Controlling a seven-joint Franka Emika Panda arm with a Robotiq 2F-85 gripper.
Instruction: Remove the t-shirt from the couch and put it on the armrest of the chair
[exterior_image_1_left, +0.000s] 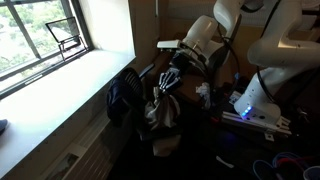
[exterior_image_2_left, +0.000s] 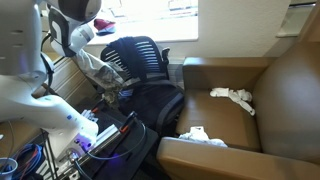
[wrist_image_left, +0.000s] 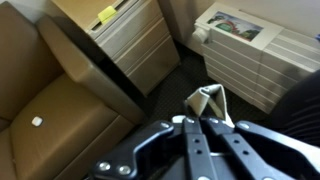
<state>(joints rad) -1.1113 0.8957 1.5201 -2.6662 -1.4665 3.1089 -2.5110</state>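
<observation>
My gripper (wrist_image_left: 203, 120) is shut on a fold of the grey-beige t-shirt (wrist_image_left: 206, 101), which sticks out past the fingertips in the wrist view. In both exterior views the gripper (exterior_image_1_left: 171, 82) (exterior_image_2_left: 113, 77) holds the t-shirt (exterior_image_1_left: 163, 112) (exterior_image_2_left: 98, 64) so that it hangs over the black office chair (exterior_image_1_left: 123, 100) (exterior_image_2_left: 143, 60). I cannot tell whether the cloth touches the chair's armrest. The brown couch (exterior_image_2_left: 270, 100) (wrist_image_left: 50, 125) is beside the chair.
Two white cloths lie on the couch, one on the seat (exterior_image_2_left: 233, 96) and one against the near arm (exterior_image_2_left: 200, 137). A tan drawer cabinet (wrist_image_left: 130, 40) and a white radiator unit (wrist_image_left: 262, 55) stand below. A window sill (exterior_image_1_left: 60, 85) and cables at the robot base (exterior_image_2_left: 95, 140) are close.
</observation>
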